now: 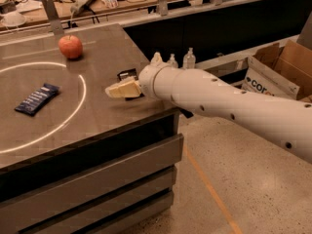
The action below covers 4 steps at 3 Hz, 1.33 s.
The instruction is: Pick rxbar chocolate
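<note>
The end effector [124,88] hangs low over the right edge of the surface [97,126], just in front of the rxbar chocolate [127,74]. The bar lies flat near that edge, partly hidden behind it. I judge this low sideways approach is chosen because the bar is thin and must be taken close to the surface. The end effector is released, and it does not seem to hold the bar yet. The arm [219,101] reaches in from the right side. I count one black bar, one blue-wrapped bar [37,98] well apart on the left, one apple [71,47] at the back, and two small bottles [189,58] behind the arm.
</note>
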Each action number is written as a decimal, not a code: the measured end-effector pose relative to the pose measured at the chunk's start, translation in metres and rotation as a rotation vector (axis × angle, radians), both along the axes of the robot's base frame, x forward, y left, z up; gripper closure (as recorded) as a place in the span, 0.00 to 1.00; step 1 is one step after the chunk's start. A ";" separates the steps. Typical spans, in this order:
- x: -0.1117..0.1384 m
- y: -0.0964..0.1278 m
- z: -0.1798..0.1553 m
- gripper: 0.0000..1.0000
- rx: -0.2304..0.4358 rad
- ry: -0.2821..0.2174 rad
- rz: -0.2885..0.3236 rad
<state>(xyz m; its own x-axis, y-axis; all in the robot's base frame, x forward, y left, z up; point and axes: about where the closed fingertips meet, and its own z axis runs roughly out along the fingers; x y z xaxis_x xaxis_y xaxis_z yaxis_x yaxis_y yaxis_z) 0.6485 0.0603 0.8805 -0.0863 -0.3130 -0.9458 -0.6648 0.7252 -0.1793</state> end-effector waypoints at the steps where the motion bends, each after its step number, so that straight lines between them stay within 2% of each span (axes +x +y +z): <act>1: 0.014 0.002 -0.016 0.00 0.046 0.043 -0.032; 2: 0.020 0.007 -0.029 0.00 0.046 0.082 -0.031; 3: 0.019 0.007 -0.044 0.18 0.025 0.121 -0.031; 4: 0.019 0.004 -0.050 0.42 0.020 0.143 -0.040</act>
